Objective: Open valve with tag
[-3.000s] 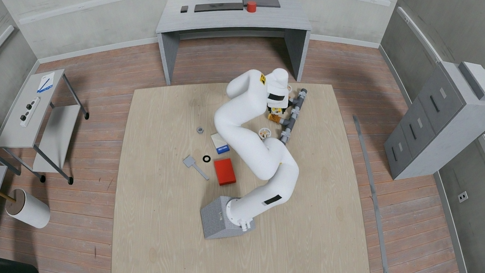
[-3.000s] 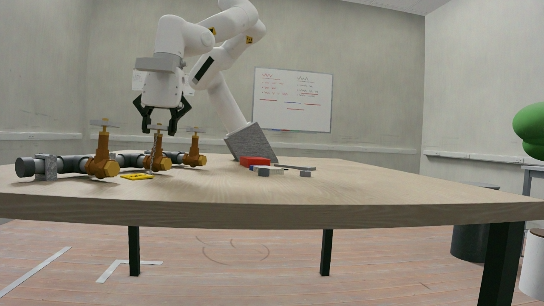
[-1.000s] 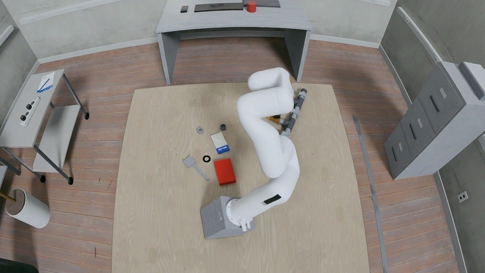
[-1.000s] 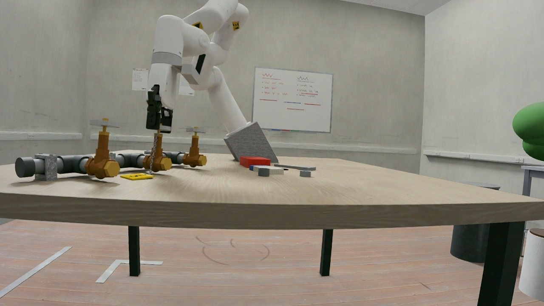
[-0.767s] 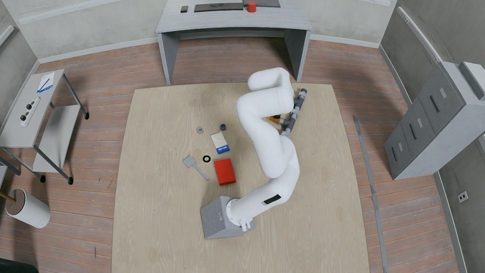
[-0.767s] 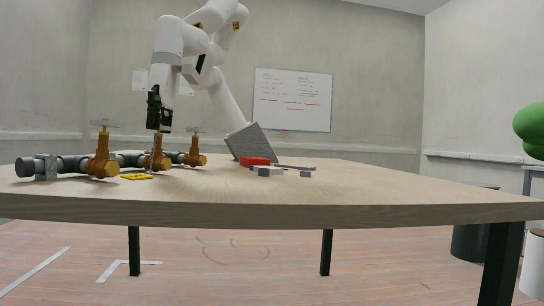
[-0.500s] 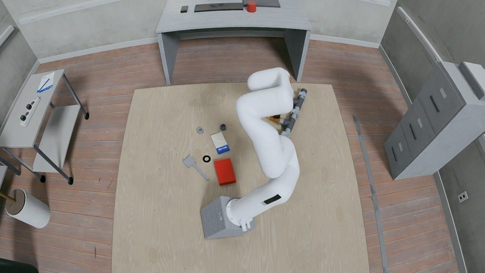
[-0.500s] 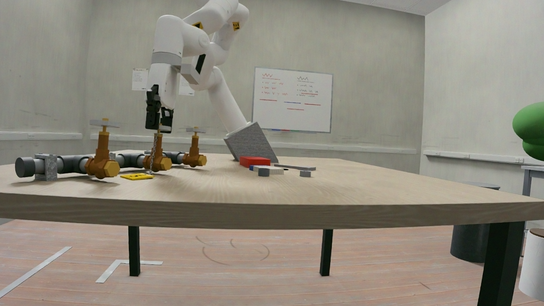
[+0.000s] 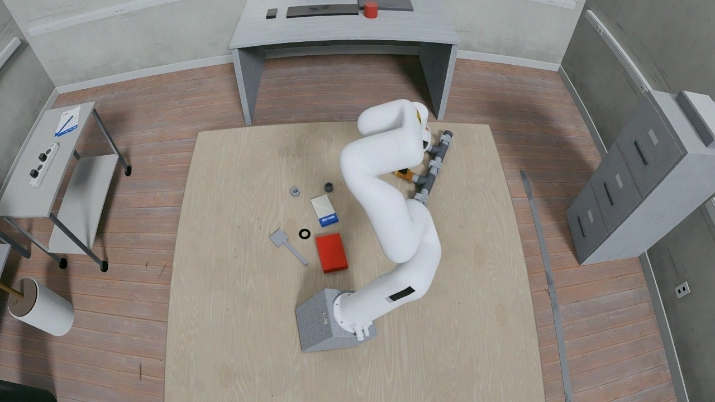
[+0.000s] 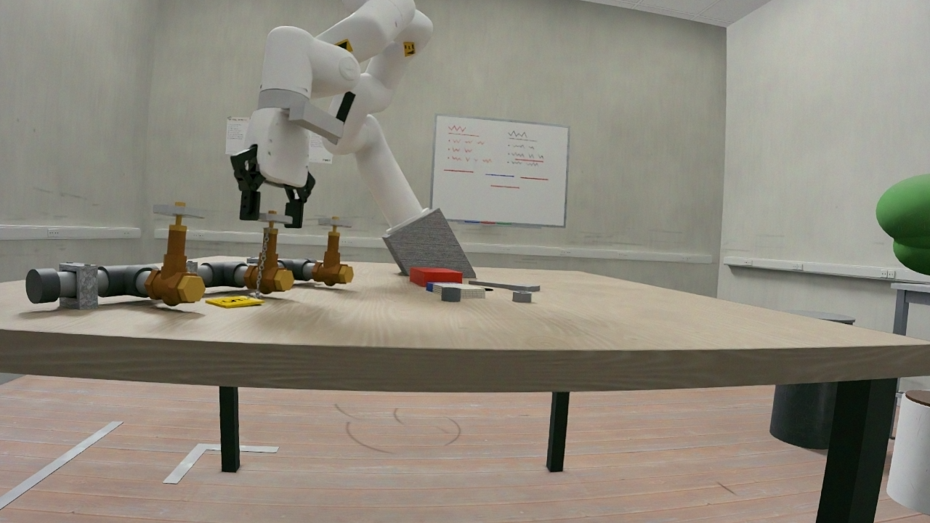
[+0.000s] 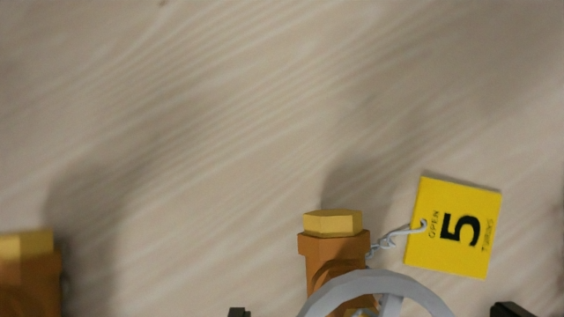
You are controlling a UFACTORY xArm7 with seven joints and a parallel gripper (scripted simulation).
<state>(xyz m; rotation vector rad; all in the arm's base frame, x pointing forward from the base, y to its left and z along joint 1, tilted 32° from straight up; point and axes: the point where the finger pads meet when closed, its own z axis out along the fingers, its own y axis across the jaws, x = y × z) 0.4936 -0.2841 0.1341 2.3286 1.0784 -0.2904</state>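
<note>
Three brass valves stand on a grey pipe (image 10: 123, 280) (image 9: 433, 164) at the table's far side. The middle valve (image 10: 268, 267) (image 11: 332, 253) has a yellow tag (image 10: 234, 301) (image 11: 454, 226) on a short chain (image 11: 392, 238); the tag reads "OPEN 5 TURNS". My gripper (image 10: 271, 216) (image 11: 374, 313) is open, one finger on each side of that valve's grey handwheel (image 10: 272, 219) (image 11: 374, 286), apart from its rim. The left valve (image 10: 174, 260) (image 11: 26, 273) and the right valve (image 10: 332, 260) stand untouched. In the overhead view my arm hides the gripper.
A red box (image 9: 330, 252) (image 10: 435, 274), a white and blue box (image 9: 324, 210), a grey flat tool (image 9: 288, 244), a black ring (image 9: 303, 230) and two small grey fittings (image 9: 295, 191) (image 9: 328, 186) lie mid-table. My base (image 9: 324, 320) stands near the front.
</note>
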